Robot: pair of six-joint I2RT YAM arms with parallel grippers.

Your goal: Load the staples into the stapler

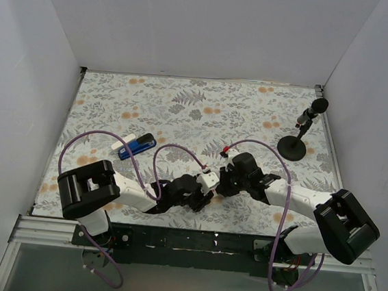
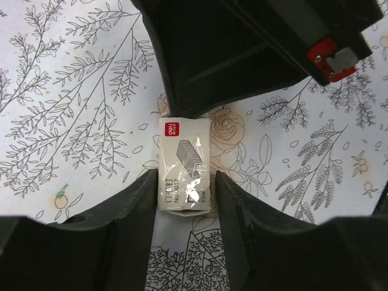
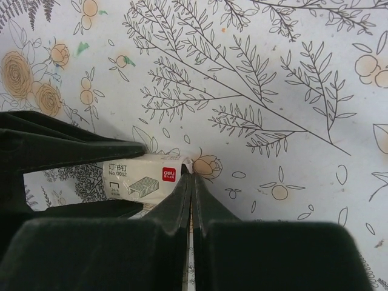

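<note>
A: Top external first. Biggest stuff?
B: White wall panels (image 1: 212, 30) on three sides. Table with a matte floral cloth (image 1: 205, 105), grey leaves and orange blooms. Both arms fold inward and meet near the front middle.

A: Anything else lying around?
B: Black microphone stand (image 1: 293, 147) with a round flat base, far right, well apart from the arms. The stapler (image 1: 137, 145) lies left of centre on the cloth. It has a bright blue top and a pale bit at its left end. It's well apart from both grippers, and a purple cable (image 1: 84, 138) from the left arm loops just beside it.

A: Staples?
B: The staple box (image 2: 184, 163) sits between the two grippers. It's a small white card rectangle in glossy film with glare. It has a red logo patch, a grey drawing of a staple strip and "No.0012" printed on it.

A: Left gripper?
B: The left gripper (image 2: 186, 180) is opening around the box. Its matte black fingers stand on either side of the box's lower half.

A: Right one?
B: The right gripper (image 3: 190, 182) has its fingers pressed flat together, no gap, with the tips touching the box's short end by the logo. Can't tell if it's nipping a flap or the film. Its black body crowds that end of the box in the left wrist view.
</note>
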